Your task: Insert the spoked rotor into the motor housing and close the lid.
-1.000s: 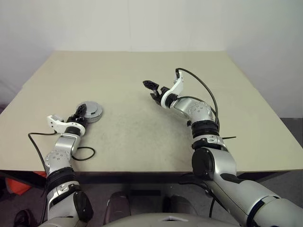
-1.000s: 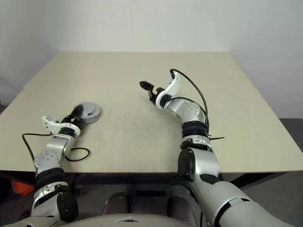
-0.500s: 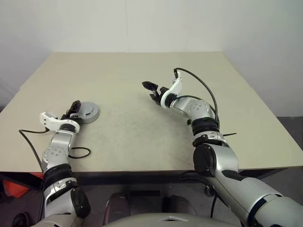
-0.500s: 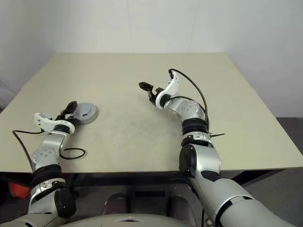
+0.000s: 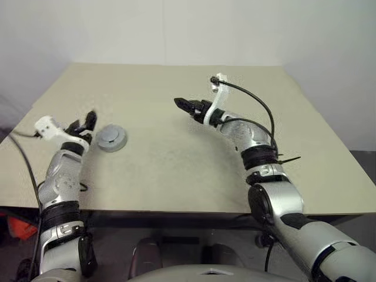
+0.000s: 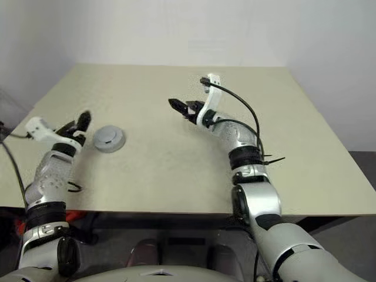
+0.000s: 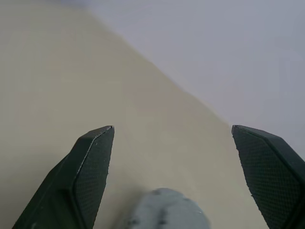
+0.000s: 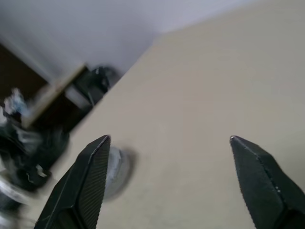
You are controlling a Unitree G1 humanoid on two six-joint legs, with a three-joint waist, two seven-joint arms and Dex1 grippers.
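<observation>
With the lid [image 5: 111, 139] seated on the motor housing on the tabletop [image 5: 176, 164], the task appeared finished, the wide-open, empty left tool [image 5: 83, 124] just beside it and the likewise empty, wide-open right tool [image 5: 185, 106] well apart.

Two head views, side by side, looking forward and down over the table [image 5: 176, 164] from above its near edge, far enough back to take in the whole top, the wall behind and both arms; nearly identical, the right eye's scene shifted slightly sideways. Left wrist view set low and close, looking along the left gripper [image 7: 190, 176] across the tabletop toward the wall, the lid [image 7: 167, 210] close under the fingers. Right wrist view likewise close, looking along the right gripper [image 8: 186, 183] across the table toward its left edge. Shared by all four: the lid and the surface around it.
</observation>
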